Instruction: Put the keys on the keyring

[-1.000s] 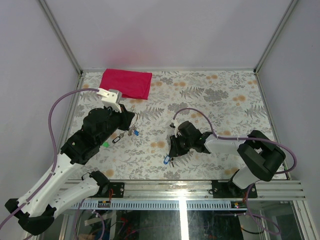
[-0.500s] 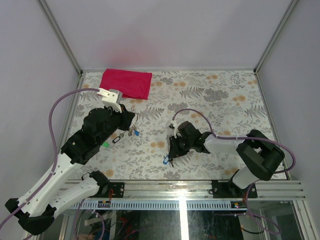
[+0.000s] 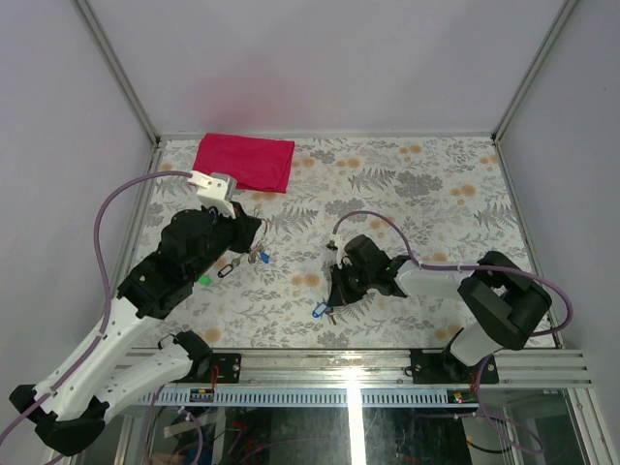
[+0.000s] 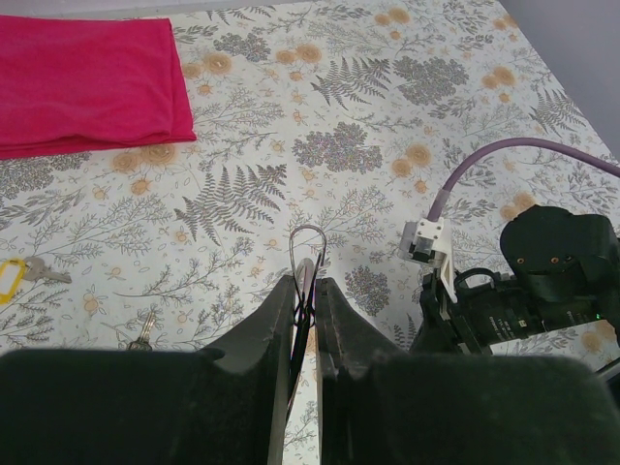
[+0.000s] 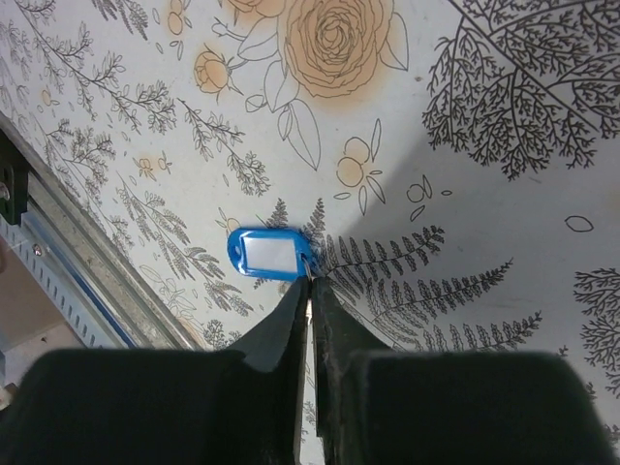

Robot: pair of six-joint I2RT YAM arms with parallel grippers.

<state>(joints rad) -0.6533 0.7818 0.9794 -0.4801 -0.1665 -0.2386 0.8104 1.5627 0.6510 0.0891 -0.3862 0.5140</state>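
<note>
My left gripper is shut on the keyring, whose thin silver wire loop pokes out past the fingertips above the flowered table. In the top view this gripper sits left of centre, with a small blue and metal piece just beside its tips. My right gripper is shut on the metal end of a key with a bright blue plastic head, which lies flat on the table just ahead of the fingertips. From above, that blue head lies near the table's front edge, at the right gripper.
A red cloth lies at the back left. A green tag and a dark oval clip lie by the left arm. A yellow tag with a key and a loose key lie left of the left gripper. The front rail runs close to the blue head.
The right gripper's jaws have closed on the blue-headed key, and the blue head has shifted slightly left. The left arm has not moved.
</note>
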